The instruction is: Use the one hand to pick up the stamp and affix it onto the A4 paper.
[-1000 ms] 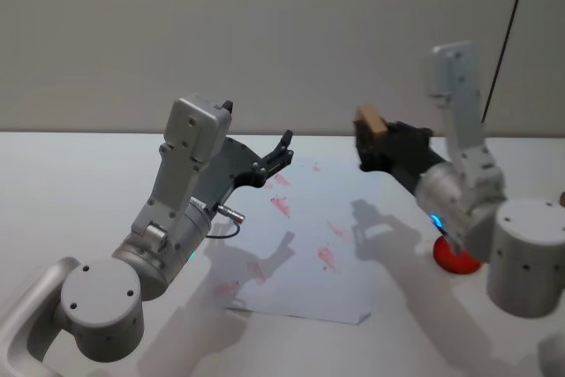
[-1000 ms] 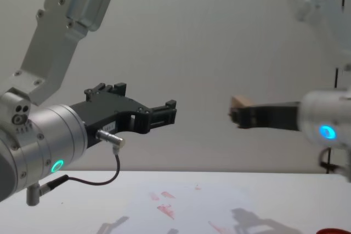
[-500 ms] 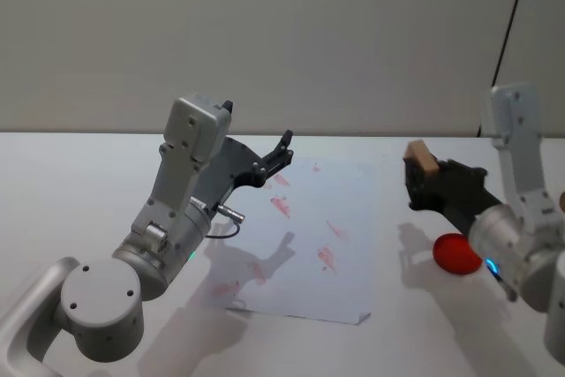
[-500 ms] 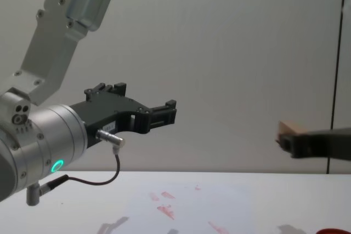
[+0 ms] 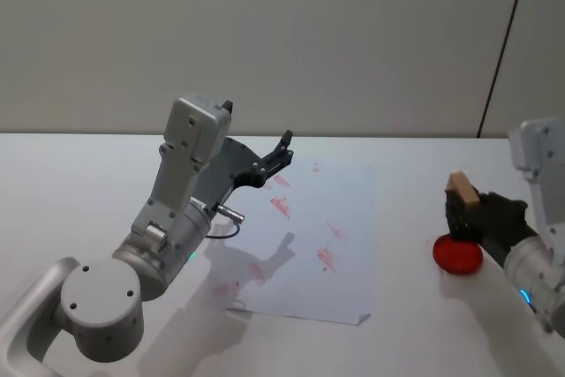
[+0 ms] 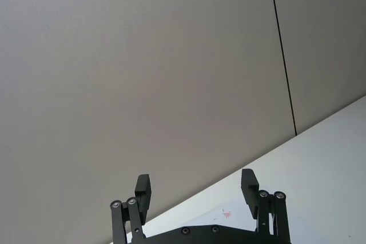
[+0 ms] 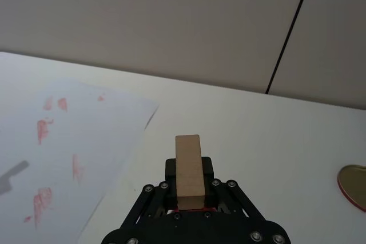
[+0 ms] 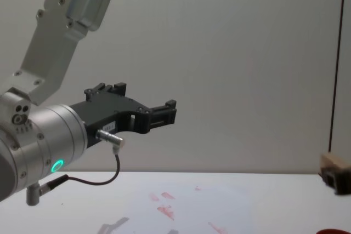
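Head view: right gripper [image 5: 461,211], clamped on stamp [image 5: 461,188], now lower, farther right, over red disc [image 5: 457,254].

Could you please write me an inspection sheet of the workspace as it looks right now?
Surface: white table, flat, bare where visible.
Job's things: A4 paper lies flat, bearing red marks; stamp is clamped in the right end effector, off the sheet's right side.
Clutter: red round object on the table beneath the stamp.
Grippers: right end effector shut on the stamp; left end effector open, holding nothing, raised above the paper's left part.
Cables: thin black cable loops under the left wrist.
Surroundings: plain grey wall with a dark vertical seam.
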{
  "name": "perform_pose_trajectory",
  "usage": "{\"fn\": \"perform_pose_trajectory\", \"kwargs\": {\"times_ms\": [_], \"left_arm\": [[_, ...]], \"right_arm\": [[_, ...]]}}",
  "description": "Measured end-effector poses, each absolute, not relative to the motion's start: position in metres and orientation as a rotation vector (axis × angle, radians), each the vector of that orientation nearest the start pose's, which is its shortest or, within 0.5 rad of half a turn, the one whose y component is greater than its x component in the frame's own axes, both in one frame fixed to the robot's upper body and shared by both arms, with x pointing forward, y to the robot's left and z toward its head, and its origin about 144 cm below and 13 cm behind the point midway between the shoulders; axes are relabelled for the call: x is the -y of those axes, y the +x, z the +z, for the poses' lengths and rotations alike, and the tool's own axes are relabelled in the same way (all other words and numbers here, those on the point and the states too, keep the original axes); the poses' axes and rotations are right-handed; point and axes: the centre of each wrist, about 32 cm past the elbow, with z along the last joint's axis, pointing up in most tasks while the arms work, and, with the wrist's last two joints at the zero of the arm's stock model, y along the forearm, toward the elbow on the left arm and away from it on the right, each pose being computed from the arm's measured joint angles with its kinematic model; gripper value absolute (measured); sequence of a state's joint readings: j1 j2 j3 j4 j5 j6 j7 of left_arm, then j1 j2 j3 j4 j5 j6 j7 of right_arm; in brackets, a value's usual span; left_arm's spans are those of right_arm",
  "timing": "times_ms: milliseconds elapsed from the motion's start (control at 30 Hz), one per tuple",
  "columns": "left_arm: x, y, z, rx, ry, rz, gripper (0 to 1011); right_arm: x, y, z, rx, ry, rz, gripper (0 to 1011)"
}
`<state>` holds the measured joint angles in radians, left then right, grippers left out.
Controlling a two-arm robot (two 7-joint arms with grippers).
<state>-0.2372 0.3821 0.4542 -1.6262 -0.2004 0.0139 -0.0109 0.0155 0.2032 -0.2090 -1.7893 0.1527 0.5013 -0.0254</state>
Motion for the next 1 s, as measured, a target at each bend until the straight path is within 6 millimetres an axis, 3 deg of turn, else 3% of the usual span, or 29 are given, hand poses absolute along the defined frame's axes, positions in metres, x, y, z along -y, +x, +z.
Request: {"fn": "perform_pose_trajectory", "kwargs": {"times_ms": [567,1000], "left_arm": [[-0.198,0.492,1.204,0.268,0.061,1.124,1003],[-0.198,0.492,1.204,0.268,0.061,1.124,1003]], "right_arm": [[0.218,0.447,1.171,-0.224,-0.420,-1.371,221],[0.220,0.447,1.160,-0.240,-0.460,-1.380,247]]}}
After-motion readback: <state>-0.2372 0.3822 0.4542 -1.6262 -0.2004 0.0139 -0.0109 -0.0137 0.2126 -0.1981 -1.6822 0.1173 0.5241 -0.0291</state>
